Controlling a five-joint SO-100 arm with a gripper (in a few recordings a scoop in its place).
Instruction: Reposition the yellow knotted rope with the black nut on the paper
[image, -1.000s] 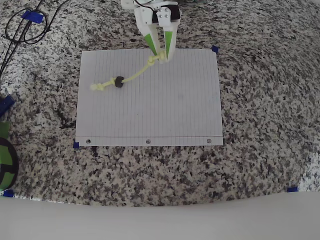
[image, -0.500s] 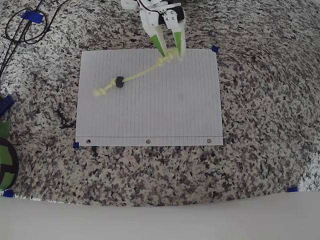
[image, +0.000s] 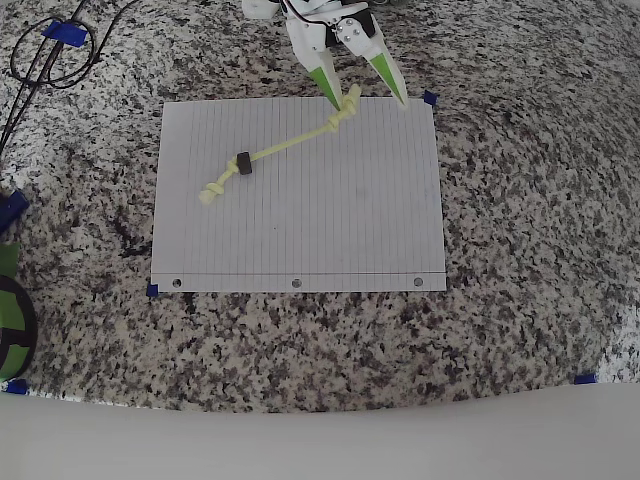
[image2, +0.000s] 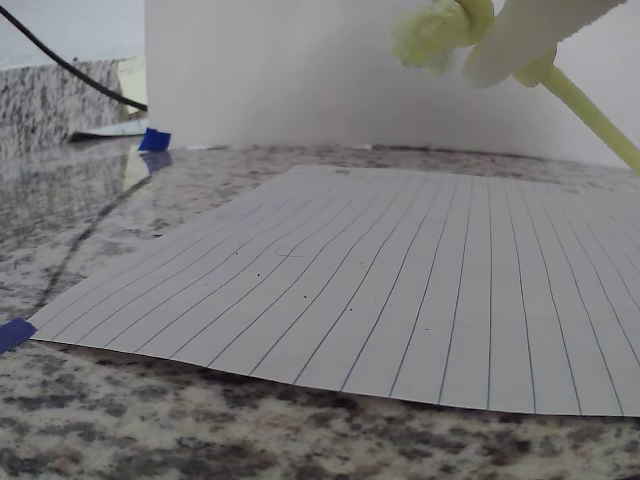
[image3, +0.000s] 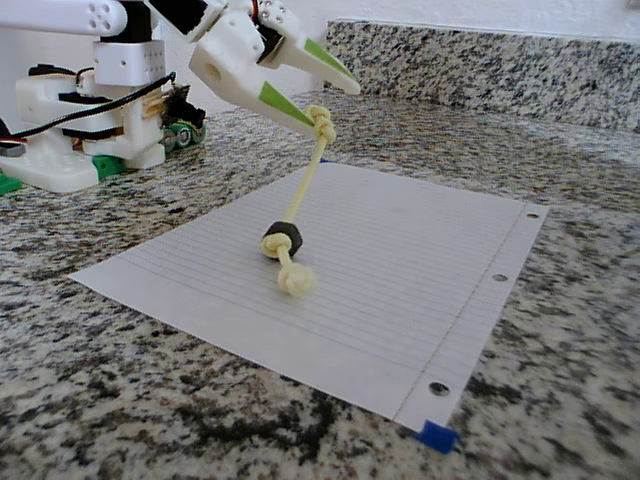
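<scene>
The yellow knotted rope (image: 290, 146) lies diagonally across the upper half of the paper (image: 330, 230), with the black nut (image: 243, 164) threaded near its lower-left knot. My gripper (image: 370, 105) hovers over the paper's top edge, open, with its green-tipped fingers spread wide. In the fixed view the rope (image3: 303, 180) rises from the nut (image3: 282, 239) on the paper (image3: 420, 270) to its upper knot, which hangs against the lower finger of the gripper (image3: 335, 110). The wrist view has that knot (image2: 435, 30) pressed beside a white finger, above the lined paper (image2: 400, 290).
Black cables (image: 50, 50) loop on the granite counter at the top left. Blue tape marks (image: 430, 98) sit at the paper's corners. The arm's white base (image3: 80, 140) stands at the back left, and a granite backsplash (image3: 500, 60) runs behind.
The gripper has moved right and opened wide. The rope has been dragged up and right and pulled straighter, and the nut end slid along the paper with it.
</scene>
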